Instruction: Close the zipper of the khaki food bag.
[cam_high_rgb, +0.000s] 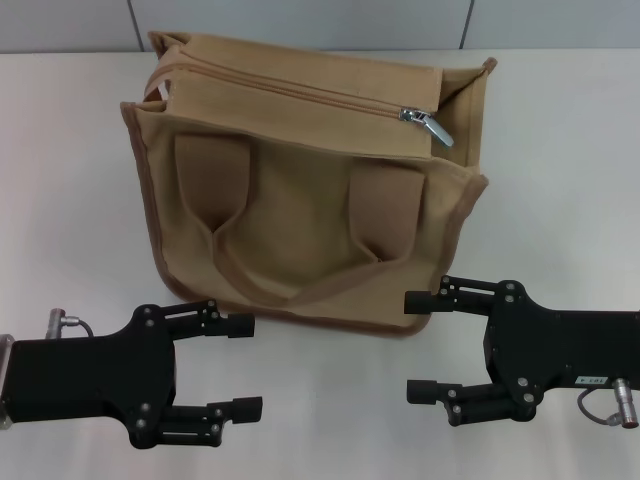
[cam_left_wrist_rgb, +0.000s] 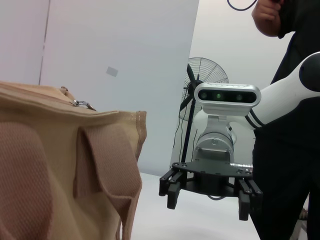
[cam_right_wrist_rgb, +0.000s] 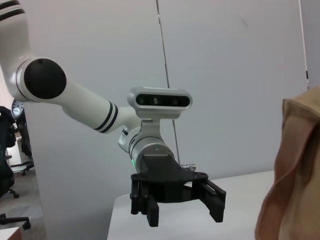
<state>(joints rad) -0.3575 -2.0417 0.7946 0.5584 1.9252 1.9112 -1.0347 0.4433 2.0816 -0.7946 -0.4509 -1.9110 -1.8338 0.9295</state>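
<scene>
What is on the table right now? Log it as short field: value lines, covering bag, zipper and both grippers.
bag: khaki food bag, upright on the table
zipper: pull tab near the bag's right end
left gripper: open, in front of the bag, apart from it
right gripper: open, in front of the bag's right corner
contact: neither gripper holds anything

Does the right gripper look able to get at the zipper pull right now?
Probably yes: the right gripper sits open in front of the khaki food bag, and the zipper pull lies exposed on top, nothing covering it.
</scene>
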